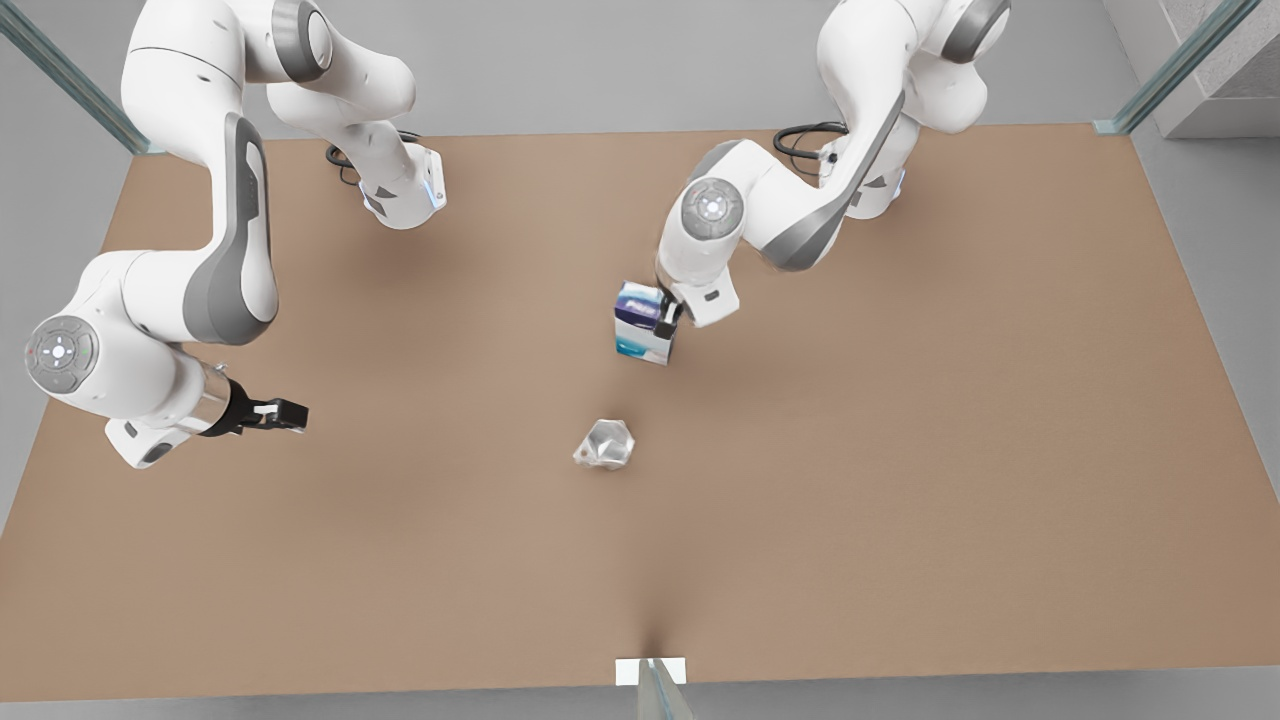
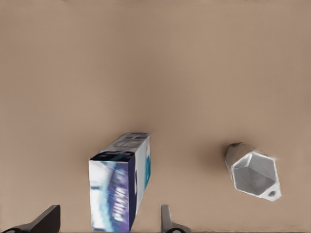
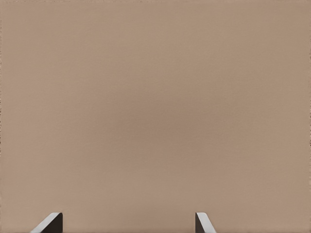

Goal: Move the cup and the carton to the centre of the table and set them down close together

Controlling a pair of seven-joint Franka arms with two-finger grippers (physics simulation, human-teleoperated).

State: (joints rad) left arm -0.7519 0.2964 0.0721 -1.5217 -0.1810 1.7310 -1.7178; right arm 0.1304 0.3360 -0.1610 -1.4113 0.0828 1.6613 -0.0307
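The carton [image 1: 641, 322] stands upright on the tan table [image 1: 900, 450], a little behind the table's middle. Its dark blue top and white and teal sides face me in the left wrist view [image 2: 116, 187]. My left gripper [image 1: 666, 317] belongs to the arm on the front view's right. It is open, and its fingers [image 2: 167, 221] straddle the carton with a gap on each side. The silvery faceted cup [image 1: 605, 445] sits alone nearer the front edge, apart from the carton, cup [image 2: 252, 172]. My right gripper [image 1: 285, 412] waits open over bare table on the front view's left, right gripper [image 3: 127, 221].
Both arm bases [image 1: 405, 195] stand along the far edge with cables beside them. A white tab with a thin post [image 1: 650, 675] marks the middle of the front edge. Frame rails [image 1: 1170, 70] run off the far corners. Bare tabletop surrounds the cup.
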